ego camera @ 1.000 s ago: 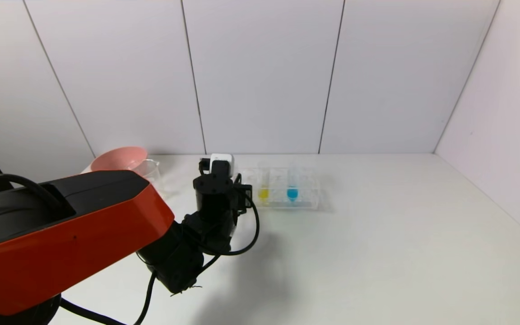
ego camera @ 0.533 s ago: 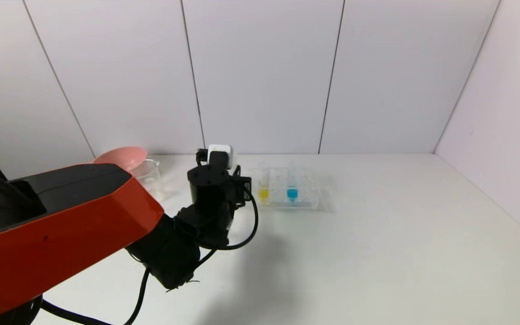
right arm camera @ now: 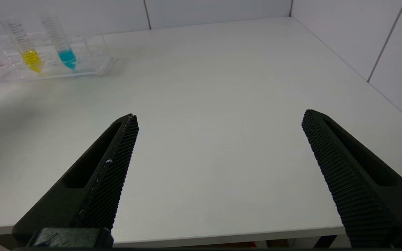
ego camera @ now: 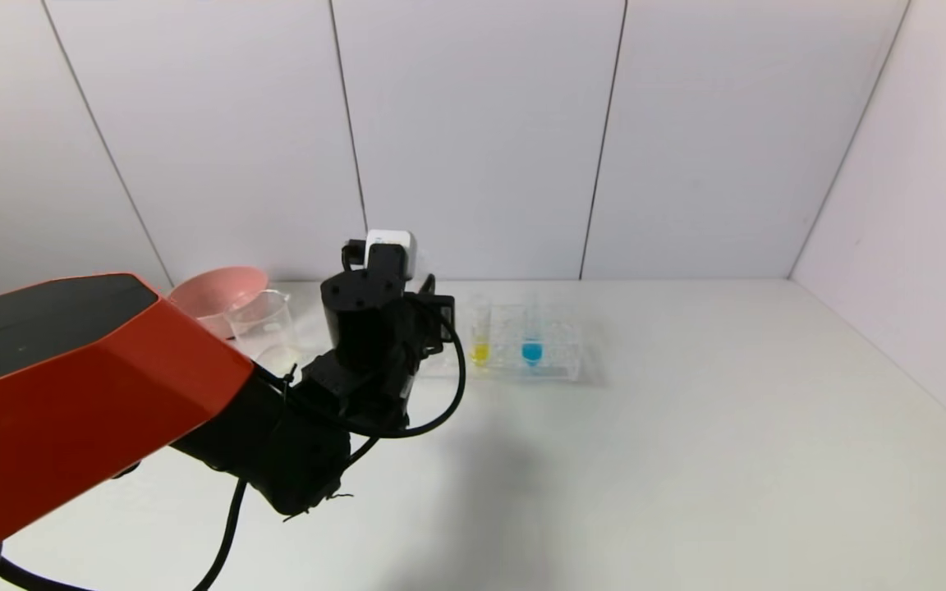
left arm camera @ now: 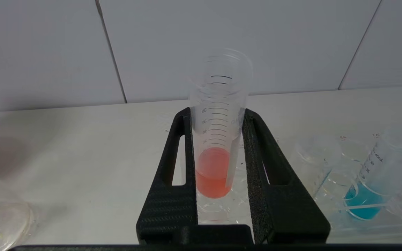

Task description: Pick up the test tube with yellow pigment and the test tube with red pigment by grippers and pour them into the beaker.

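Observation:
My left gripper [left arm camera: 216, 113] is shut on the test tube with red pigment [left arm camera: 213, 170] and holds it upright, its tip just above the clear rack [left arm camera: 372, 228]. In the head view the left wrist [ego camera: 374, 312] hides this tube; it hangs at the rack's left end, right of the beaker [ego camera: 264, 324]. The test tube with yellow pigment [ego camera: 479, 349] stands in the rack and also shows in the right wrist view [right arm camera: 30, 57]. My right gripper [right arm camera: 218, 118] is open and empty, well above the table's front edge, out of the head view.
A blue-tipped tube [ego camera: 531, 349] stands in the rack [ego camera: 559, 369] right of the yellow one. A pink bowl [ego camera: 210, 291] sits behind the beaker at the back left. The white table [ego camera: 727, 427] reaches walls at the back and right.
My left gripper has risen with the red tube in it. The yellow and blue tubes have not moved.

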Controlling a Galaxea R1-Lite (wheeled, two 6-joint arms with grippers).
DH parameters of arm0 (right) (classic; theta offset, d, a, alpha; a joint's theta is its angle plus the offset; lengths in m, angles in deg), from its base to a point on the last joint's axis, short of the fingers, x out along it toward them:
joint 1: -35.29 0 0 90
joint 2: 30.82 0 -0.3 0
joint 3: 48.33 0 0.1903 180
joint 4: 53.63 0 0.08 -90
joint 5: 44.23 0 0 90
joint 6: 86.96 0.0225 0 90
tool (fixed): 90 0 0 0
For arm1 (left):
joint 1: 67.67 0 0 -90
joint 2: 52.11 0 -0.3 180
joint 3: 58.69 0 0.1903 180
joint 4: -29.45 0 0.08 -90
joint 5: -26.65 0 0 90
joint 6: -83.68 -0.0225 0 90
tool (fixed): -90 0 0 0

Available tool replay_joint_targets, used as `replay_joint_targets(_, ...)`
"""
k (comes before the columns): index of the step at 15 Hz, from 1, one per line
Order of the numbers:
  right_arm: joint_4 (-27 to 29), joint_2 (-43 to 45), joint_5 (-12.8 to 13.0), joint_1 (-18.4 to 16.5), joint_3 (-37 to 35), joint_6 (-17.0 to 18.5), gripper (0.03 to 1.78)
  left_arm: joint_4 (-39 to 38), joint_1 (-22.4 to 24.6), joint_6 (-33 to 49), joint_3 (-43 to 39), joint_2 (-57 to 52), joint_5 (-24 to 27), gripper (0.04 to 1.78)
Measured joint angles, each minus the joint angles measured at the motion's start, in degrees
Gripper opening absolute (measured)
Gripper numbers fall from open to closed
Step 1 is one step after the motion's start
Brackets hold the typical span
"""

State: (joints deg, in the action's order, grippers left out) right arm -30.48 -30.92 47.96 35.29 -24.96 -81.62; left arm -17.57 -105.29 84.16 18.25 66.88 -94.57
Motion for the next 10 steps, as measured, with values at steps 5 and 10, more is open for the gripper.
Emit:
replay_joint_targets(5,0.0,0.0,0.0,0.0,0.0,-0.02,1.71,5.97,0.48,-0.07,-1.13,-6.62,2.54,0.42)
replay_joint_targets(10,-0.02,0.0,-0.02,0.0,0.0,0.0,1.71,22.91,6.69,0.09,-3.85,-20.18,15.87,0.42)
